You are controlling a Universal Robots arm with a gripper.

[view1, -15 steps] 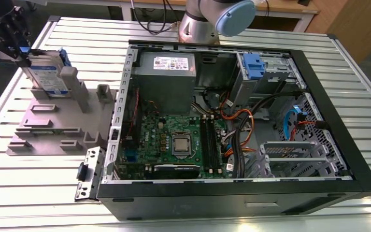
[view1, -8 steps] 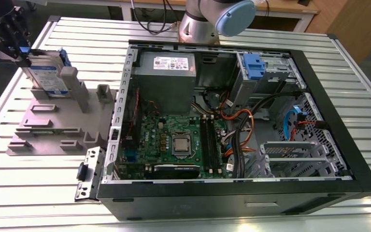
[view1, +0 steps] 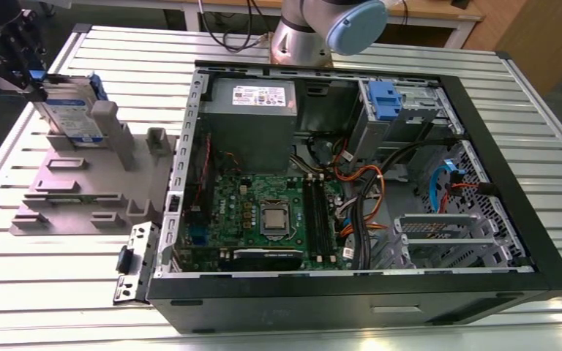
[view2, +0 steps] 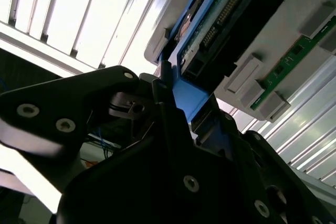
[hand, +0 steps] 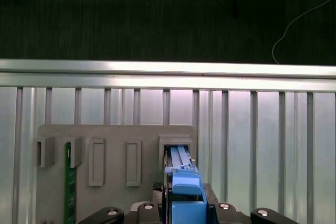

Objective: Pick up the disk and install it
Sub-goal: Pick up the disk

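The disk [view1: 71,113] stands on edge in a slot of the grey holder [view1: 76,183] at the exterior view's left, its white-and-blue label facing the exterior camera. My gripper [view1: 33,75] sits at the disk's upper end, its black fingers shut on the blue carrier's end tab. In the first wrist view the blue tab of the disk [hand: 178,158] rises from the holder slot between the fingers of the gripper [hand: 186,205]. The second wrist view shows the disk's connector edge [view2: 210,30] and the gripper [view2: 184,103] clamped on the blue tab.
An open computer case [view1: 486,146] lies at the middle and the exterior view's right, with a motherboard, a grey power-supply box [view1: 252,99] and a drive bay holding a blue carrier [view1: 383,99]. A green circuit board [hand: 67,192] stands in another holder slot. The table is slatted aluminium.
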